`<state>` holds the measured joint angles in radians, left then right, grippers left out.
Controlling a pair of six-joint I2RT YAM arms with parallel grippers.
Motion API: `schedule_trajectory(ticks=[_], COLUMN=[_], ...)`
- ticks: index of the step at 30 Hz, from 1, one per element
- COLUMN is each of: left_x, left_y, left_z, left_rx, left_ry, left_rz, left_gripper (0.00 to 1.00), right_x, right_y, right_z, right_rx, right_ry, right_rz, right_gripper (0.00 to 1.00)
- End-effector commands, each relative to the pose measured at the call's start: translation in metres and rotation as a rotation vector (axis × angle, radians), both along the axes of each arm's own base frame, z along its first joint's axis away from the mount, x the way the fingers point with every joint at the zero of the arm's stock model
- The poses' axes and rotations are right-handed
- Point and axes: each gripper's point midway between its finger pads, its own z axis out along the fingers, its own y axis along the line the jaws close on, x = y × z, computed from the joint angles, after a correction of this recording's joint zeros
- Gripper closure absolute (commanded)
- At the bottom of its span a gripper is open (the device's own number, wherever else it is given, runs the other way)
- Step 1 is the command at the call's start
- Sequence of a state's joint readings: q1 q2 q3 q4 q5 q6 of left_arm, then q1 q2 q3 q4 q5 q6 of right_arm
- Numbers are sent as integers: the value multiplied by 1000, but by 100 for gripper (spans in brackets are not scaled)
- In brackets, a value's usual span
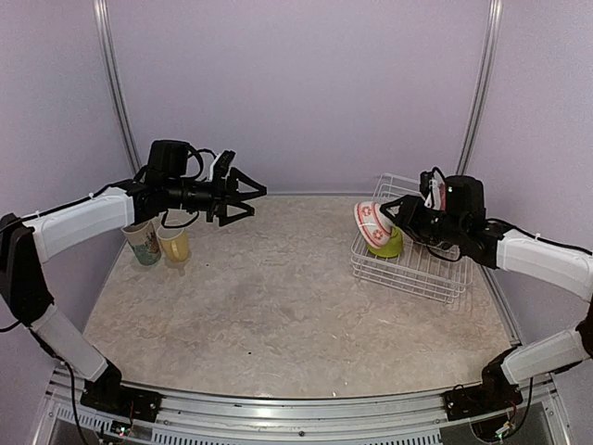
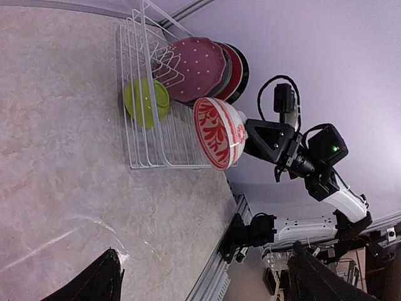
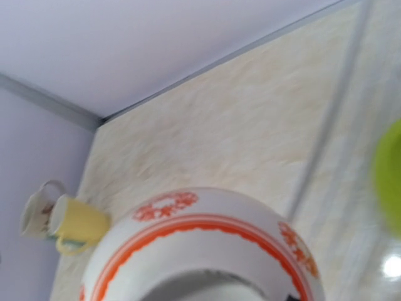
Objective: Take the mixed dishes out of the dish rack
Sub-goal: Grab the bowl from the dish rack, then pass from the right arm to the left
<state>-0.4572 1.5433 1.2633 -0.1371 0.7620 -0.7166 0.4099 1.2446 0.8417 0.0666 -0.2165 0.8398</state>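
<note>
We hold small white-and-red bowl point(image 1: 370, 219) in clenched right gripper point(image 1: 397, 215), tilted to clear dish rack point(image 1: 412, 269) wires; left gripper point(image 1: 248, 199) spread, empty, near yellow cup point(image 1: 174, 246).

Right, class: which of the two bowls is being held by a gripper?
The white-and-red bowl: the right gripper grips it over the rack. The lime-green bowl sits in the rack with no gripper on it.

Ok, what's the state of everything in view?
Left gripper: open, empty.
Right gripper: shut on white-and-red bowl, lifted.
Lime-green bowl: on edge in dish rack.
Pink dotted plate: upright in rack.
Red flower plate: upright in rack.
Dark plate: upright in rack.
Yellow cup: upright on table.
Cream mug: upright on table.
</note>
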Motion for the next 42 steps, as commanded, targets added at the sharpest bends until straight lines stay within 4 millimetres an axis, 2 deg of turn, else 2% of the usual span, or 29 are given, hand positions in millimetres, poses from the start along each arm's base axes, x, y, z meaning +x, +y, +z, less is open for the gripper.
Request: schedule_trajectory(ticks=[1, 7, 13, 19, 28, 37, 40, 42], left_x=[-18, -31, -35, -39, -40, -38, -38, -37], left_y=[-25, -43, -56, -63, -64, -62, -62, -61], left_z=[2, -8, -23, -30, -32, -35, -34, -35], left_rx=[-96, -113, -163, -168, -167, -182, -192, -192], left_ry=[17, 28, 136, 151, 147, 164, 163, 165], left_rz=[-121, -189, -254, -280, -281, -277, -283, -281], left_gripper=[14, 17, 21, 23, 27, 40, 46, 54], right_x=[6, 6, 4, -5, -14, -22, -23, -24], right_y=[47, 95, 127, 155, 187, 206, 211, 214], right_z=[38, 40, 40, 39, 28, 23, 22, 22], right_rx=[135, 222, 302, 361, 400, 442, 454, 457], right_ry=[-103, -121, -112, -97, -65, -45, -44, -42], right_rz=[87, 181, 260, 328, 399, 430, 437, 438], right_gripper=[100, 100, 100, 100, 100, 100, 100, 100])
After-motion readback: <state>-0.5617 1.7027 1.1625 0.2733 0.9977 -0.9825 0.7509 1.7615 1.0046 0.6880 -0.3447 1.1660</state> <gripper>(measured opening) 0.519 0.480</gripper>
